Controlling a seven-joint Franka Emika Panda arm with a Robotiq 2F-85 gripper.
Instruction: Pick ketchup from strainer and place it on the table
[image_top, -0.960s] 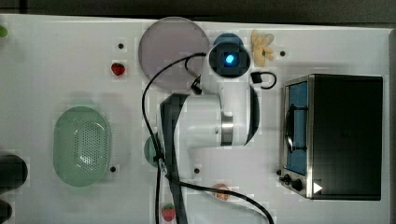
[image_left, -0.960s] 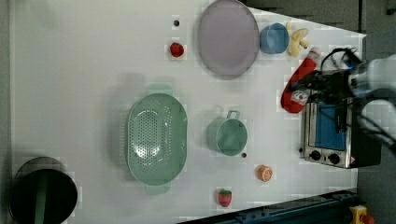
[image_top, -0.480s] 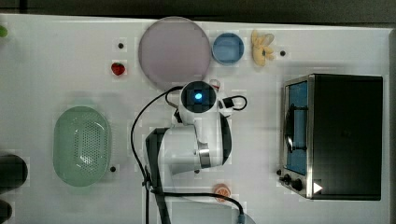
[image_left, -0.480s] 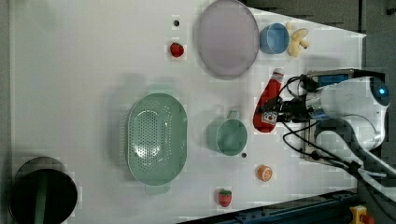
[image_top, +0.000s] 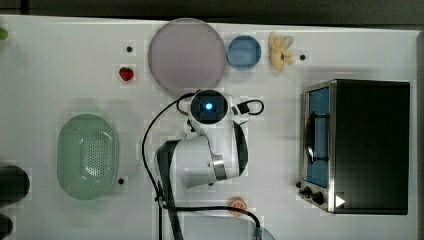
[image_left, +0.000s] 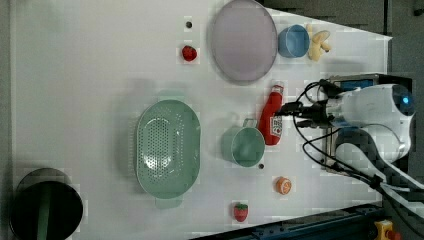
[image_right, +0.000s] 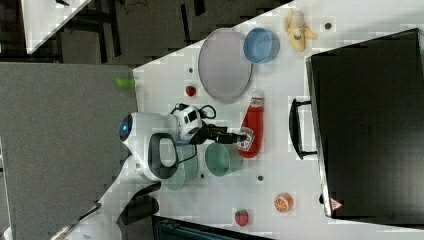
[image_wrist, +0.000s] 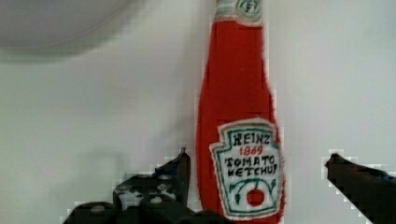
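Since the earlier frame my arm has swung across the table from beside the toaster oven toward its middle, and the ketchup now lies flat on the white top.

From the top view, my white arm covers the table's centre, a blue light glowing on it. The pale green strainer sits at the top view's left, nothing inside it. Along the far edge are a lilac plate, a blue bowl and a banana. One strawberry lies left of the plate. A black and silver toaster oven fills the top view's right.

From the left view, the bottle lies between the plate and a round green cup, its base just beside the cup, its cap pointing toward the plate. My gripper reaches in from the left view's right, level with the label. An orange slice and a second strawberry lie near the front edge. A dark round bin stands in the lower left corner, on the table.

From the right view, a grey panel stands behind my arm, with dark floor beyond it.

From the wrist view, my black fingers stand spread wide, one on each side of the label, gripping nothing. The nearer one is almost against the bottle; the other stands clear.
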